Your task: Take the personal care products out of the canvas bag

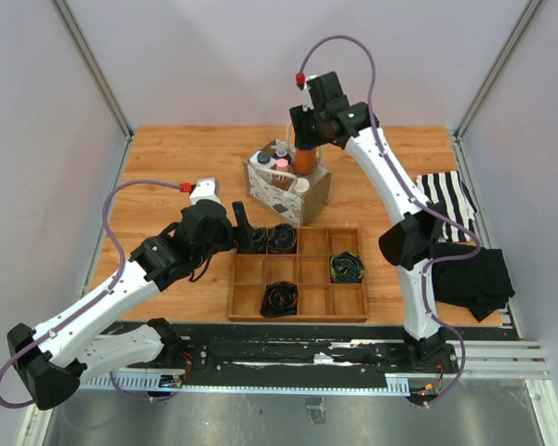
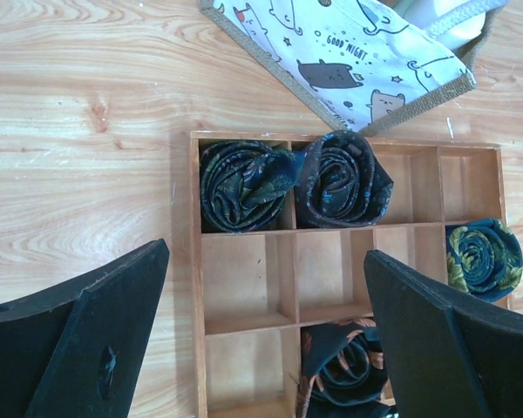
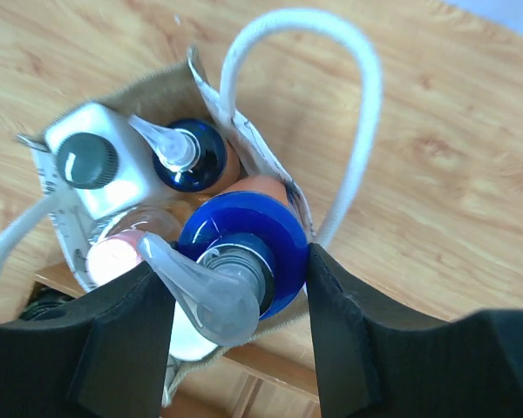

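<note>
My right gripper (image 3: 237,266) hangs straight over the canvas bag (image 1: 277,197), its jaws drawn in on the orange bottle (image 3: 235,228). One finger is against each side of the blue cap, and the clear pump spout pokes out past one of them. I grip at the cap because it is the part standing proud of the rim; the body sits down among its neighbours. From overhead the bottle looks partly raised, with its foot inside the bag.

Just beyond my fingertips sit the white bottle (image 3: 105,165) and a second pump bottle (image 3: 192,152). The pinkish bottle (image 3: 120,252) lies close under one finger. A rope handle (image 3: 359,131) arcs past the other finger, so I judge a straight upward pull safest against snagging.

My left gripper (image 2: 266,252), jaws spread wide and holding nothing, hovers over the wooden tray (image 2: 196,261). The tray's dark rolls (image 2: 240,183) lie beyond its fingertips, well apart from the lift.
</note>
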